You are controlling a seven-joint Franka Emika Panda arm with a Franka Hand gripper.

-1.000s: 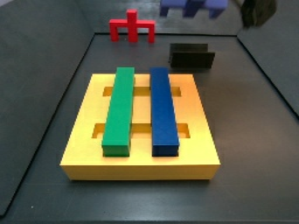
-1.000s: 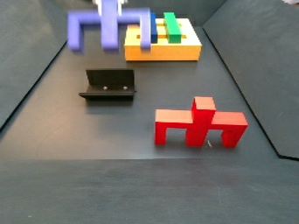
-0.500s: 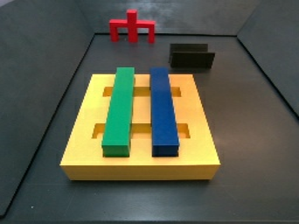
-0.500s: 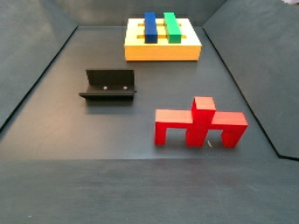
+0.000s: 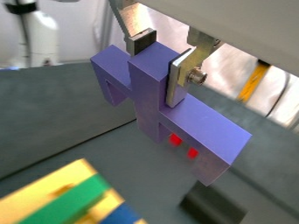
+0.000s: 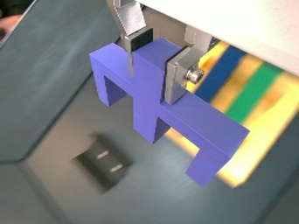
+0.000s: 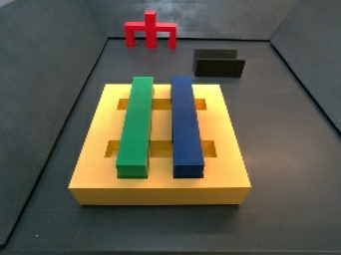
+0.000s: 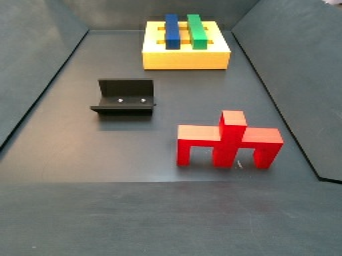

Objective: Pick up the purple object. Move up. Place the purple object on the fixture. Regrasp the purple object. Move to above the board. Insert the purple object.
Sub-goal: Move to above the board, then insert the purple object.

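Note:
My gripper (image 5: 159,55) is shut on the central stem of the purple object (image 5: 163,105), a wide bar with two legs; both wrist views show it held high in the air (image 6: 158,101). The gripper (image 6: 156,54) and the purple object are out of both side views. The yellow board (image 7: 100,159) with its green bar (image 7: 136,122) and blue bar (image 7: 185,122) lies on the floor, also seen in a side view (image 8: 185,58) and below the piece in both wrist views (image 6: 251,83). The black fixture (image 8: 124,98) stands apart from the board (image 7: 220,64).
A red pronged piece (image 8: 227,142) stands on the dark floor near the fixture, also seen in a side view (image 7: 152,31). Dark walls (image 7: 54,40) ring the floor.
One second ago the purple object and gripper showed at the top of both side views; they have since risen out of view. The board, fixture and red piece have not moved.

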